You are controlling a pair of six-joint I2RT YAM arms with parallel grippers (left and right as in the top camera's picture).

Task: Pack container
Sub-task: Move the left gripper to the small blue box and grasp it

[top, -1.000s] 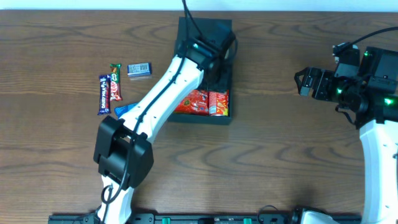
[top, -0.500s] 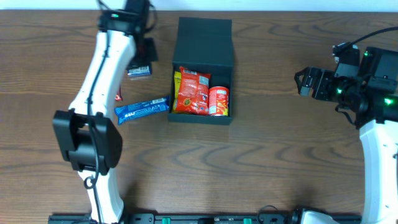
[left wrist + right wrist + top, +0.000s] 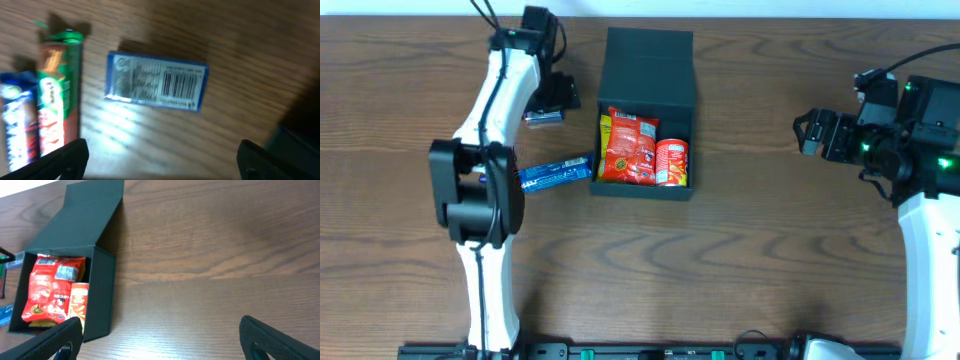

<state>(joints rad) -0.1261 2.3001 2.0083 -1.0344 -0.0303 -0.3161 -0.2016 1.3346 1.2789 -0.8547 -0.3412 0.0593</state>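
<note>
The container (image 3: 610, 120), a dark teal-grey box, stands open at the back middle with its flap lid (image 3: 650, 55) folded away. Inside lie a red snack bag (image 3: 630, 148) and an orange-red can (image 3: 671, 162). My left gripper (image 3: 560, 95) hovers open left of the box, over a small blue barcode packet (image 3: 156, 88); its jaws (image 3: 160, 165) stand wide apart with nothing held between them. Far to the right my right gripper (image 3: 808, 131) stays open and empty. Its wrist view shows the container (image 3: 102, 295) and red bag (image 3: 50, 287) beyond its left finger (image 3: 57, 340).
A blue bar (image 3: 555, 172) lies just left of the box. In the left wrist view a green-and-red bar (image 3: 59, 95) and a blue-and-white bar (image 3: 12, 125) lie side by side left of the barcode packet. My left arm (image 3: 485, 150) covers them from above.
My left arm has swung from over the box to the snacks at the back left, uncovering the box's contents. Its jaws have gone from partly open to wide open. The right arm has not moved.
</note>
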